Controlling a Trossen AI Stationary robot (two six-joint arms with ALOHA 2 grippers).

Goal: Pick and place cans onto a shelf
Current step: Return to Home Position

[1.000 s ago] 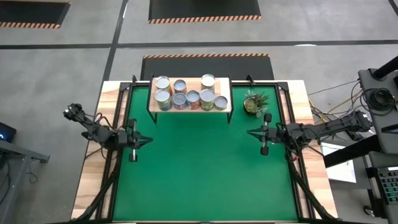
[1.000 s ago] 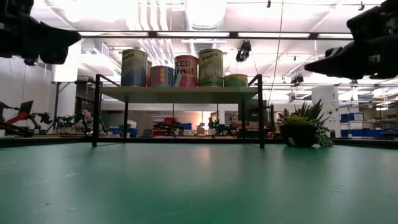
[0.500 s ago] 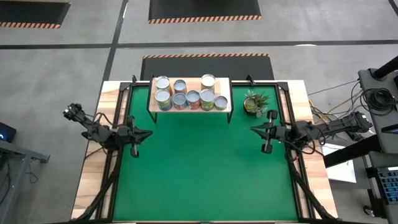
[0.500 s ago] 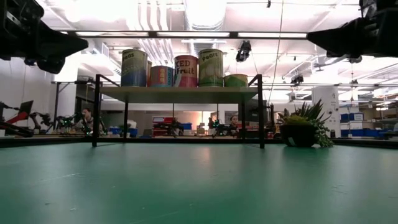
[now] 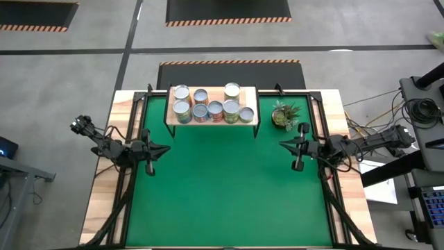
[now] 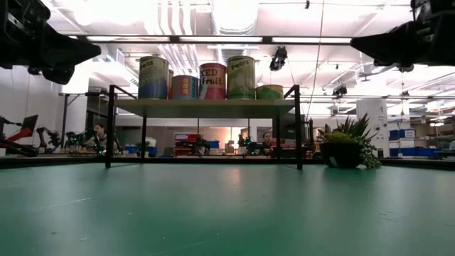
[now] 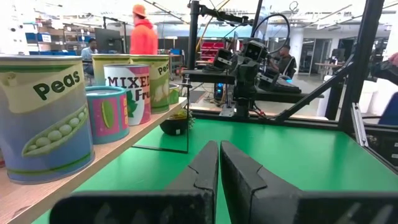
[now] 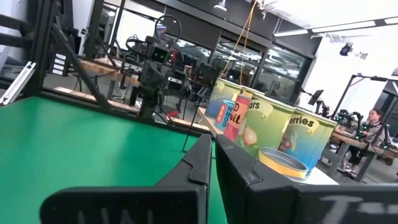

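Note:
Several cans (image 5: 208,104) with silver tops stand upright on the light-wood shelf (image 5: 253,119) at the table's far middle; they also show in the low view (image 6: 206,80), the left wrist view (image 7: 43,118) and the right wrist view (image 8: 273,134). My left gripper (image 5: 165,148) hovers shut and empty over the table's left side, its fingers level and pointing toward the table's right. My right gripper (image 5: 282,145) hovers shut and empty over the right side, pointing toward the table's left. Both are clear of the shelf.
A small potted green plant (image 5: 284,114) stands on the table right of the shelf, close to my right gripper. The shelf stands on thin black legs (image 6: 110,128). The green table top (image 5: 222,187) lies between and in front of the arms. People show in the room behind.
My left gripper has moved a little toward the table's far edge and my right gripper has risen a little. The cans and shelf have stayed in place.

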